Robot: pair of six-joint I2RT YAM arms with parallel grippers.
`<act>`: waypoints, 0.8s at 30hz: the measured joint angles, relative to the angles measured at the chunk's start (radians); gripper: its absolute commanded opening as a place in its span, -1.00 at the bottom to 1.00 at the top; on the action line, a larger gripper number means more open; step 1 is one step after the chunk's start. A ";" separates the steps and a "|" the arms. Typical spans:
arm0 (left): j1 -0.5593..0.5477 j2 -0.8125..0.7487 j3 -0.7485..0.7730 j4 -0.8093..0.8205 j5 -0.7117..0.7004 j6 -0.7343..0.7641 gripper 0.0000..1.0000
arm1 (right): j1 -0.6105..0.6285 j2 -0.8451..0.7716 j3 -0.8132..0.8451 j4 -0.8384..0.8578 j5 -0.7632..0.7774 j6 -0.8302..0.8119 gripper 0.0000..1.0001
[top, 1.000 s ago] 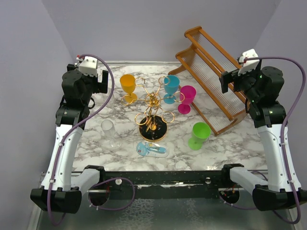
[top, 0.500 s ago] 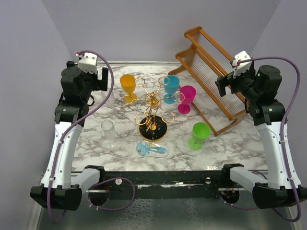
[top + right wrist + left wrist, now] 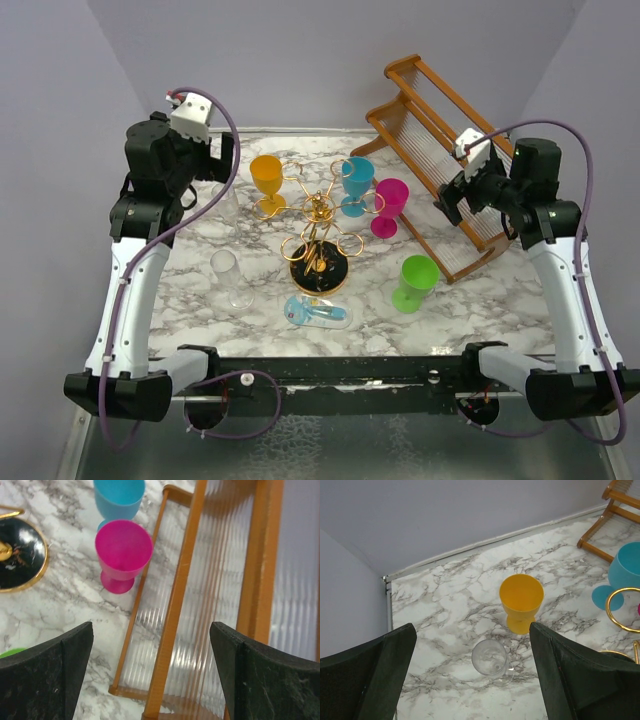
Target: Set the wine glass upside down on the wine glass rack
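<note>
**Desk:** Look to your far right corner. A large brown wooden slatted rack (image 3: 440, 150) stands aslant on the grey-veined marble tabletop (image 3: 190, 300), its rails running toward you.

**Operator:** And the colours beside it?

**Desk:** You have four goblets, all upright, mouths up. The magenta goblet (image 3: 390, 203) stands just beside the wooden rack's left rail, and the blue goblet (image 3: 357, 180) is close behind it. The green goblet (image 3: 416, 280) stands near the rack's front end, nearer to you. The yellow goblet (image 3: 267, 178) stands well apart from these, at the far left, before the plain grey walls (image 3: 300, 60).
</note>
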 measured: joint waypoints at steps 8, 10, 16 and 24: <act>0.008 0.039 0.006 -0.031 0.054 0.000 0.98 | 0.014 0.007 0.000 -0.190 -0.091 -0.175 0.86; 0.013 0.047 0.006 -0.034 0.066 0.000 0.98 | 0.021 0.007 0.000 -0.232 -0.107 -0.215 0.76; 0.027 0.068 0.013 -0.045 0.089 0.000 0.98 | 0.048 0.010 -0.020 -0.322 -0.124 -0.298 0.45; 0.044 0.086 0.016 -0.054 0.102 0.000 0.98 | 0.114 0.056 -0.085 -0.352 -0.106 -0.301 0.21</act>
